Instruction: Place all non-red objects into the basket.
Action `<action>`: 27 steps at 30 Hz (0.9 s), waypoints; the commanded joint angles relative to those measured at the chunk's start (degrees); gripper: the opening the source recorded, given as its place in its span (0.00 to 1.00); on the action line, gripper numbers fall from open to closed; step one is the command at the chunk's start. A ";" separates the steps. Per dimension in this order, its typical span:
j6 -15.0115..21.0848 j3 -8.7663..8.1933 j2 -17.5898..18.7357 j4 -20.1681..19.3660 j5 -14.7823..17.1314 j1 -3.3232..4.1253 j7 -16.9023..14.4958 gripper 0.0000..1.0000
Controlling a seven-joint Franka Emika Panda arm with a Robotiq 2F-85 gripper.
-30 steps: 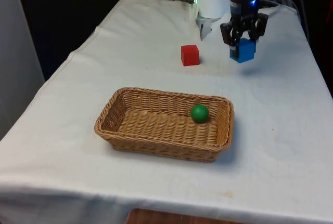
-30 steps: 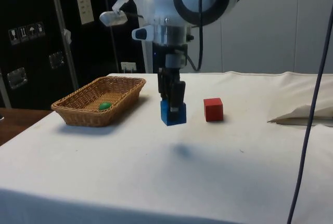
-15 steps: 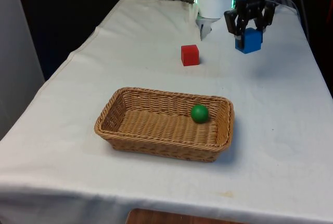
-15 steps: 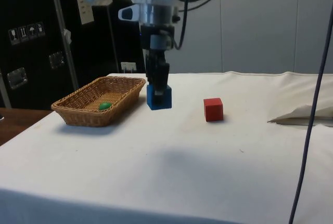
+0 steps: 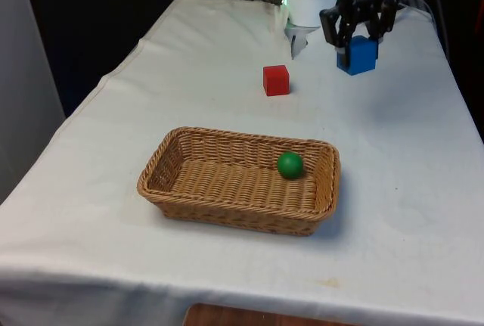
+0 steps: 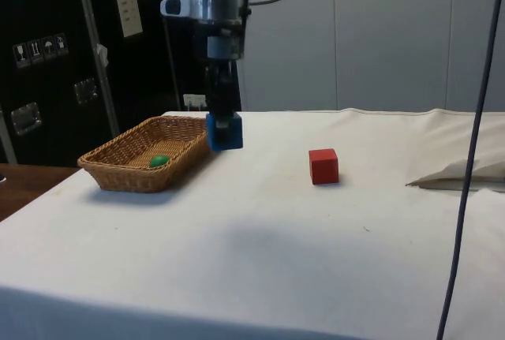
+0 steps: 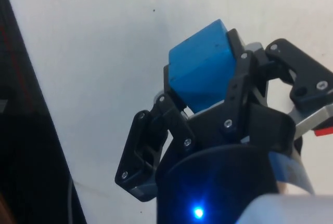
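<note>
Here the desk [image 5: 227,46] is covered by a white cloth, with black curtains at its far end in the front view and dark cabinets beyond it in the side view. A folded ridge of cloth [image 6: 461,174] lies near the side view's right edge.

A shallow wicker basket [image 5: 227,205] sits on the near half of the desk in the front view. Inside it lies a green ball [image 5: 290,164], resting close to the end wall on the front view's right. In the side view the ball [image 6: 159,161] shows just above the basket [image 6: 126,178] rim.

A red cube [image 5: 276,80] stands on the cloth beyond the basket, well apart from it; the side view shows it [image 6: 323,166] alone on the cloth.

The gripper [image 5: 357,48] is clamped on a blue cube [image 5: 358,55], held clear of the desk, to the front view's right of the red cube. In the side view the blue cube [image 6: 224,132] hangs in the gripper [image 6: 223,123] just beside the basket's far corner. The wrist view shows the fingers [image 7: 171,110] pressing the blue cube [image 7: 200,67] from two sides.
</note>
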 commanded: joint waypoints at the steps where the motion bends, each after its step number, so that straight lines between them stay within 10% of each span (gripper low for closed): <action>1: -0.86 -0.17 0.34 0.69 -0.17 -0.23 -0.23 0.03; 27: -6.93 -4.70 8.54 13.18 -0.40 -1.03 -2.06 0.03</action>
